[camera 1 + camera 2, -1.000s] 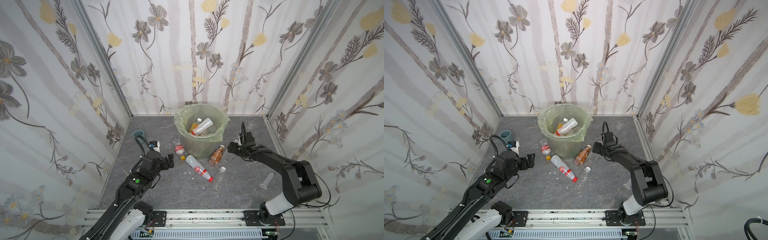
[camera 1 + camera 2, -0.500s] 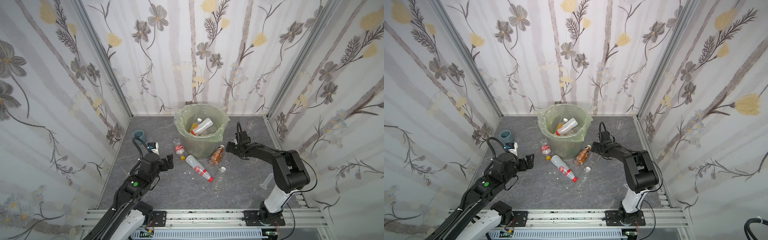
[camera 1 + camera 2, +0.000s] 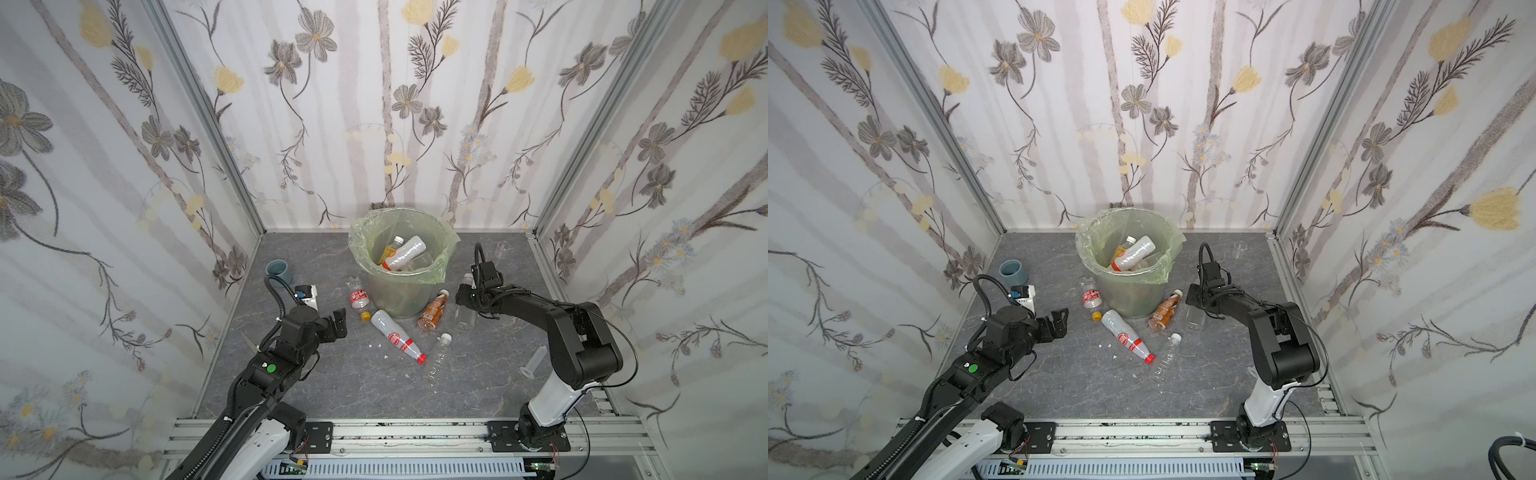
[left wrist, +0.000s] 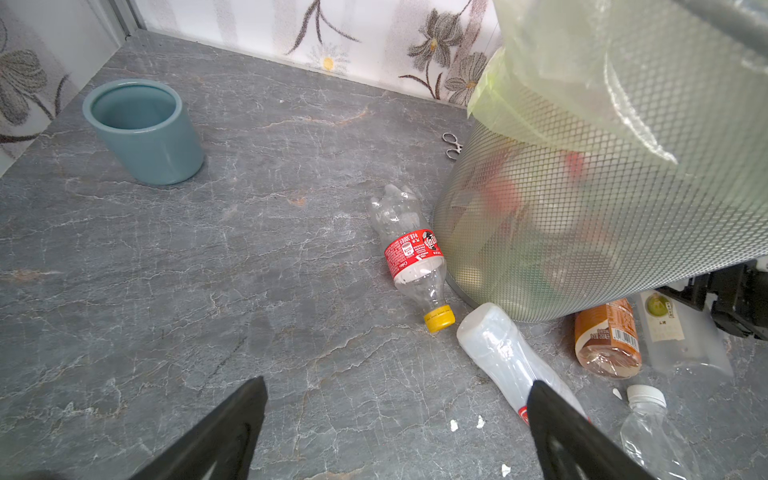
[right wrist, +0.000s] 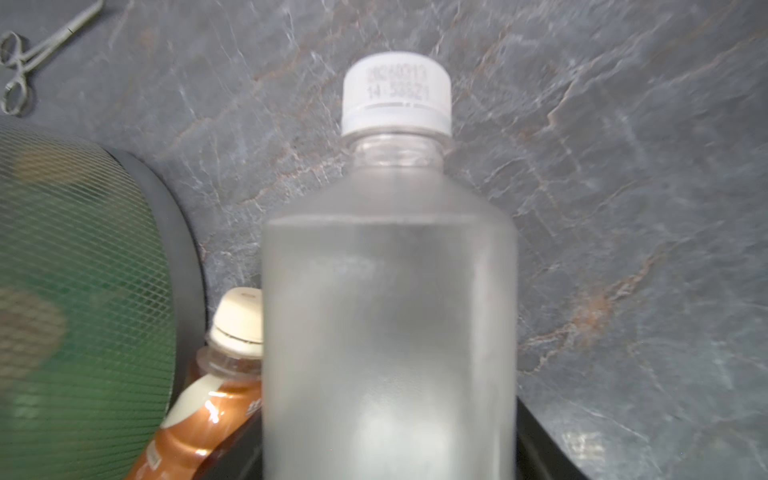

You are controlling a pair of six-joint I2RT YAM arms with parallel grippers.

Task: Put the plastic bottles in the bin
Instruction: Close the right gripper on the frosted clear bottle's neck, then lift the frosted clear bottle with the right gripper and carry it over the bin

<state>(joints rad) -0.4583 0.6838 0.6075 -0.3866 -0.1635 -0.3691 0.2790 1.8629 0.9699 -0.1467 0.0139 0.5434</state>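
The bin (image 3: pixel 394 296), a pale-green bucket with a bag over its rim, stands at the back middle with several plastic bottles (image 3: pixel 405 252) inside. On the floor around it lie a red-labelled clear bottle (image 3: pixel 359 297) with a yellow cap, a white bottle (image 3: pixel 392 334) with a red cap, a brown bottle (image 3: pixel 432 311) and a clear bottle (image 3: pixel 440 353). My right gripper (image 3: pixel 465 297) is low, right of the bin, shut on a frosted bottle (image 5: pixel 386 332) with a white cap. My left gripper (image 4: pixel 397 384) hangs open above bare floor, one fingertip (image 4: pixel 552 415) over the white bottle (image 4: pixel 503 353).
A blue-grey cup (image 3: pixel 279 270) stands at the back left. A clear beaker (image 3: pixel 501 249) sits at the back right and a clear tube (image 3: pixel 534 361) lies near the right arm. Metal forceps (image 4: pixel 453 145) lie behind the bin.
My right gripper's jaws have closed in on the frosted bottle, and the right arm has folded in a little toward the bin. The left arm has barely shifted.
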